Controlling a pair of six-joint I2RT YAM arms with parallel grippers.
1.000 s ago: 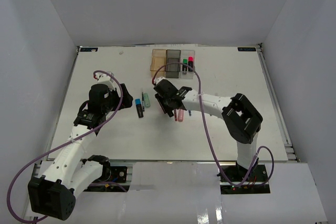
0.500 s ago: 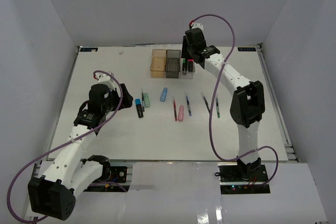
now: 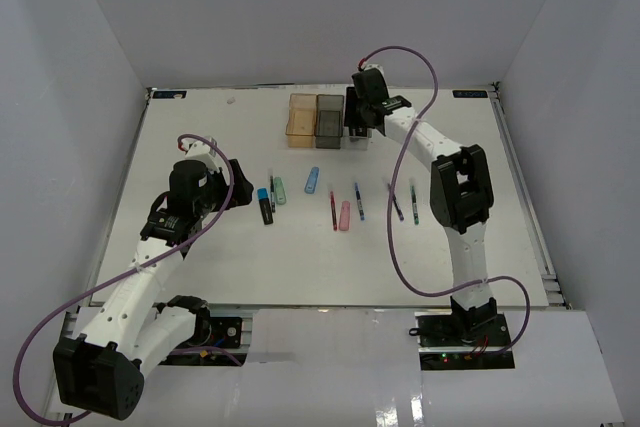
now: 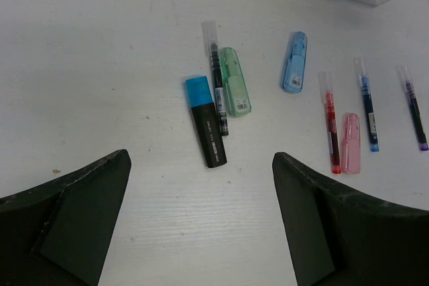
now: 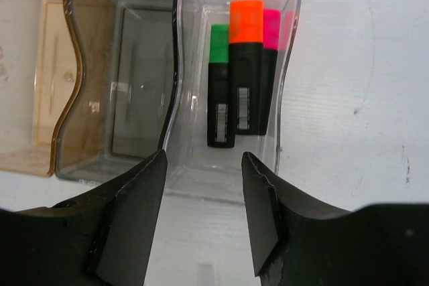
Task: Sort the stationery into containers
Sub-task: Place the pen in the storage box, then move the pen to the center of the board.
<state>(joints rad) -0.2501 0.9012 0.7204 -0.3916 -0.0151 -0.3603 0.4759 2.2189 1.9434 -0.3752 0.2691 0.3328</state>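
My right gripper (image 5: 203,165) hangs partly open and empty above the clear bin (image 5: 292,65). In it a green-capped highlighter (image 5: 220,98), an orange-capped highlighter (image 5: 244,78) and a pink-capped highlighter (image 5: 270,65) lie side by side, so that drop looks finished. Next comes fetching another item from the table (image 4: 100,45), perhaps the blue-capped highlighter (image 4: 206,125) below my left gripper (image 4: 201,179), whose jaws gape wide, holding nothing. The amber bin (image 5: 47,85) is cut off at the frame's edge. The smoky grey bin (image 5: 134,85) seems empty, though glare muddies it.

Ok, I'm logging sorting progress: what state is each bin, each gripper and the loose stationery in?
Clear bin: holds three highlighters.
Grey bin: empty.
Amber bin: looks empty.
Left gripper: open, empty.
Right gripper: open, empty, above clear bin.
Loose pens and highlighters: lying on table.
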